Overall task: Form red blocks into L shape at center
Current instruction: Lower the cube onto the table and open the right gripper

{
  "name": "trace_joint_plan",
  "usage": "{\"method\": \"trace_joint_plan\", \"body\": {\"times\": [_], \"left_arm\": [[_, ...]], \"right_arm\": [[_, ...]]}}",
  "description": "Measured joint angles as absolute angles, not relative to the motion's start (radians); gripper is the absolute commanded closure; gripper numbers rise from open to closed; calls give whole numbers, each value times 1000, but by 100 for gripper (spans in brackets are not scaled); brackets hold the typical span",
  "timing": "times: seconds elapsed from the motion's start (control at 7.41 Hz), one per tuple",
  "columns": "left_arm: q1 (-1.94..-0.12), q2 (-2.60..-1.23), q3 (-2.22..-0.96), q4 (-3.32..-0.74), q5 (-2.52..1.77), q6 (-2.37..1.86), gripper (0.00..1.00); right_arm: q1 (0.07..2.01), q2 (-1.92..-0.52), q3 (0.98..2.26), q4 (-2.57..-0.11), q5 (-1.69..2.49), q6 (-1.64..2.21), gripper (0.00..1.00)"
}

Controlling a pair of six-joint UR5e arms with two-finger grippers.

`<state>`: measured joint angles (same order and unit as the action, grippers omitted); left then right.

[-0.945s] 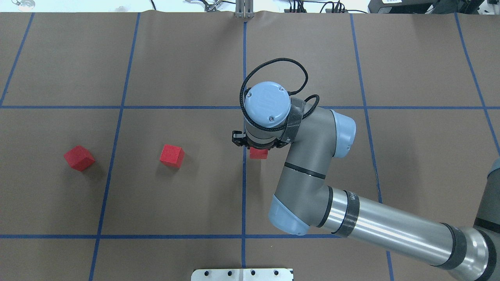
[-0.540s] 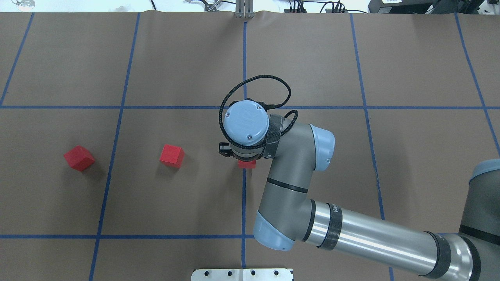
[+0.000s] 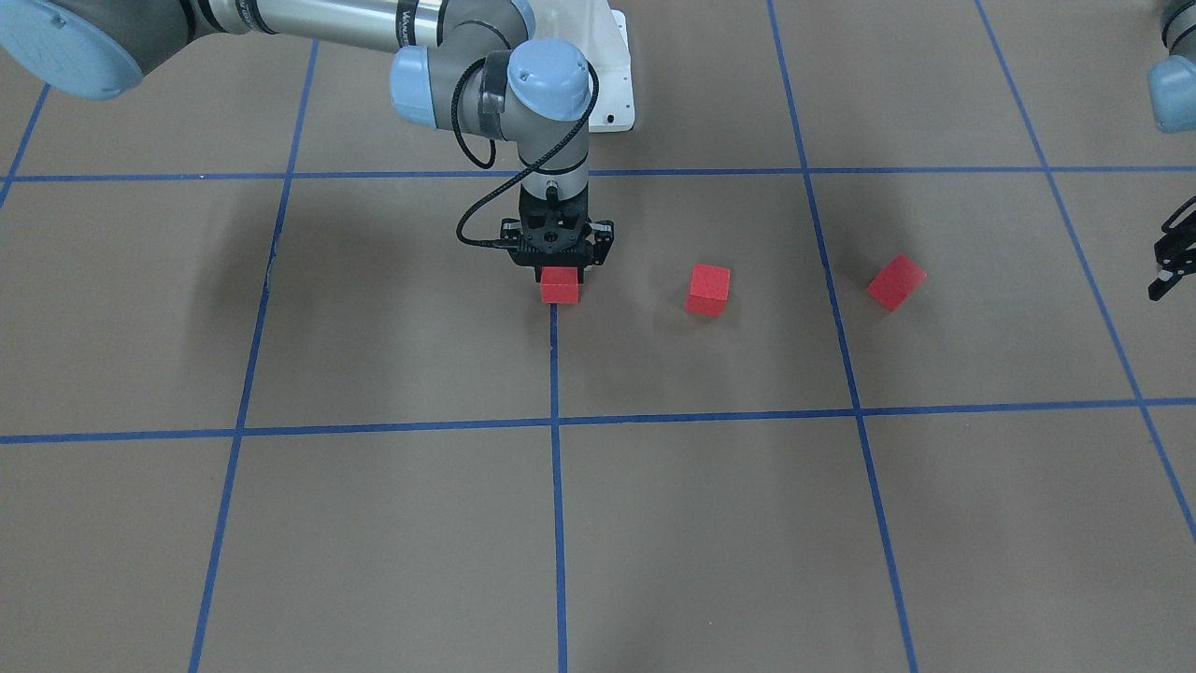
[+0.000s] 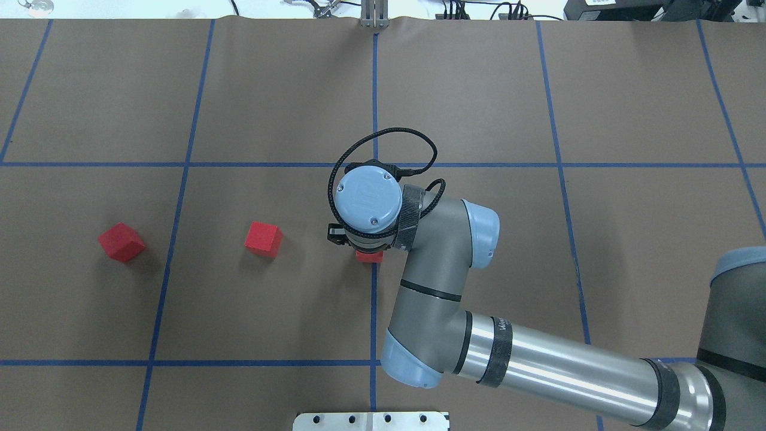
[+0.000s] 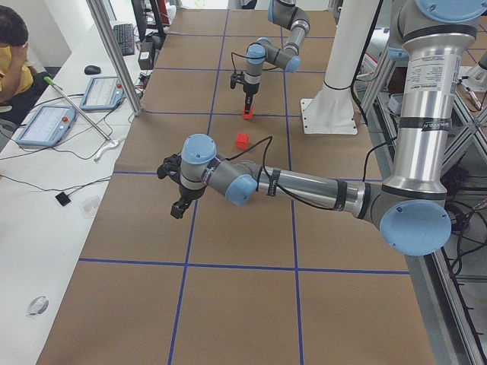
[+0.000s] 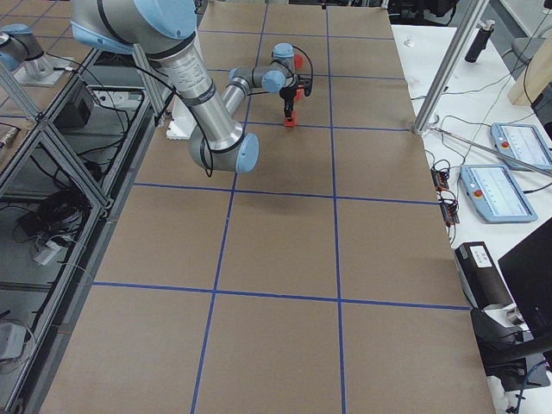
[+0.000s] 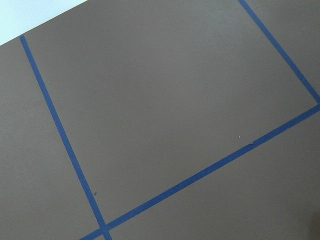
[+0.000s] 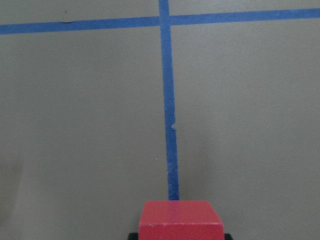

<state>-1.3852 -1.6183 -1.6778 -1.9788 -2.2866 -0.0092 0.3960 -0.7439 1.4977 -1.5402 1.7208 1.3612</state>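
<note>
Three red blocks are in view. My right gripper is shut on one red block, which it holds low over the centre blue line. That block also shows in the overhead view and the right wrist view. I cannot tell whether it touches the paper. The second red block lies to its left, a short gap away. The third red block lies further left, turned at an angle. My left gripper hangs beyond the third block, empty. Its finger spacing is unclear.
Brown paper with blue tape grid lines covers the table. A white base plate sits at the near edge. A metal post stands at the far edge. An operator and tablets are beside the table.
My right gripper has carried its red block left and toward the robot's side. It is now on the centre line, closer to the second block. The other two blocks have not moved.
</note>
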Motion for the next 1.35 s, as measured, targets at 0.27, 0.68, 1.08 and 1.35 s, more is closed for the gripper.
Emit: {"method": "trace_joint_plan", "body": {"times": [0.27, 0.68, 1.08, 1.35], "left_arm": [[-1385, -1618, -1677, -1979, -2287, -9, 0], [-1385, -1617, -1677, -1979, -2287, -9, 0], [-1385, -1617, -1677, -1979, -2287, -9, 0], [-1385, -1621, -1683, -1979, -2287, -10, 0]], "right_arm": [[393, -746, 1497, -1541, 1718, 1361, 54], [392, -748, 1497, -1543, 1718, 1360, 0], [401, -751, 1519, -1551, 1721, 1356, 0], [464, -759, 1613, -1636, 1763, 1338, 0]]}}
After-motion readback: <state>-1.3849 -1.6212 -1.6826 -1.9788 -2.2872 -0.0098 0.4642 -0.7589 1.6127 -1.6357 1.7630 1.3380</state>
